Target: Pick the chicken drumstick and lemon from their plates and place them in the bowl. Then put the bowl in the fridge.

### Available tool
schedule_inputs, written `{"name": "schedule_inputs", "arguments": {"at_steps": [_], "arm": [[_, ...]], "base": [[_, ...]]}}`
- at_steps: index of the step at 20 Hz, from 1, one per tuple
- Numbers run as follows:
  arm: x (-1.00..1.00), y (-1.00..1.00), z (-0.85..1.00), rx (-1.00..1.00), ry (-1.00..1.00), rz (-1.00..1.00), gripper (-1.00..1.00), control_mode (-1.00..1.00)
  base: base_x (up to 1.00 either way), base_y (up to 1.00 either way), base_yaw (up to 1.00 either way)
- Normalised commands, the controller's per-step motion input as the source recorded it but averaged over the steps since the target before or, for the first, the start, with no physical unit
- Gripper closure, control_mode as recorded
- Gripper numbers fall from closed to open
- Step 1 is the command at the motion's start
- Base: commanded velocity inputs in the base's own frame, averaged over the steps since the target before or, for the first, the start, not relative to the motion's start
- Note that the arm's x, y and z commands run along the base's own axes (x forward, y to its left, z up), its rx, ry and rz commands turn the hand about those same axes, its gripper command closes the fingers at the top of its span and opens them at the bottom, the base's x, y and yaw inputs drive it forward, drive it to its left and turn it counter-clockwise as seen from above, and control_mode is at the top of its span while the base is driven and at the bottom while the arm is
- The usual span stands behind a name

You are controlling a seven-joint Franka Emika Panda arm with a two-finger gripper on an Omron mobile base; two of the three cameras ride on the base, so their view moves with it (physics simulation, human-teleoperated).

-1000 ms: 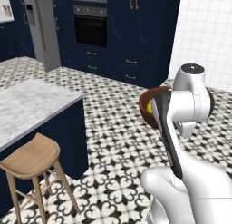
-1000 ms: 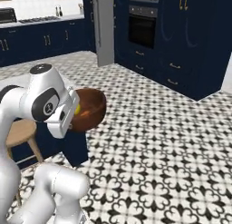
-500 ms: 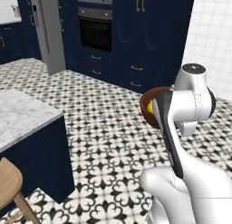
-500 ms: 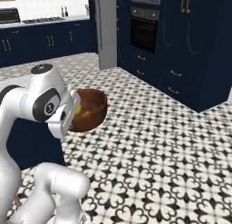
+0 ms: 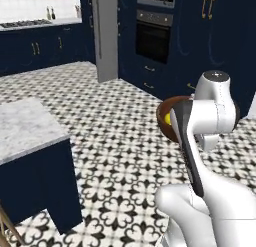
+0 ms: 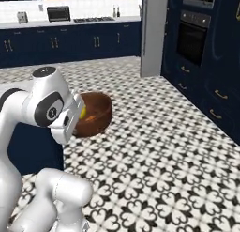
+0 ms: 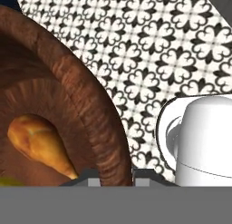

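The grey fridge [image 5: 107,33] stands far ahead of the pincer, across the patterned floor [image 6: 154,146]. The wooden bowl [image 7: 86,105] hangs off the floor — its rim pinched between the pincer's [image 7: 111,175] closed-in fingers. Inside, just beside the grip, lie the chicken drumstick [image 7: 38,143] and the lemon [image 5: 167,119].
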Motion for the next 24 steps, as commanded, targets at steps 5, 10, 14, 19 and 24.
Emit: {"name": "schedule_inputs", "arguments": {"at_steps": [5,10,14,19,24], "arm": [[0.0,0.0,0.0,0.0,0.0,0.0,1.0,1.0],[0.0,0.0,0.0,0.0,0.0,0.0,1.0,1.0],[0.0,0.0,0.0,0.0,0.0,0.0,1.0,1.0],[0.0,0.0,0.0,0.0,0.0,0.0,1.0,1.0],[0.0,0.0,0.0,0.0,0.0,0.0,1.0,1.0]], "base": [[1.0,-0.9,0.48],[1.0,-0.92,0.48],[1.0,-0.92,0.47],[1.0,-0.89,0.33],[1.0,-0.82,0.22]]}}
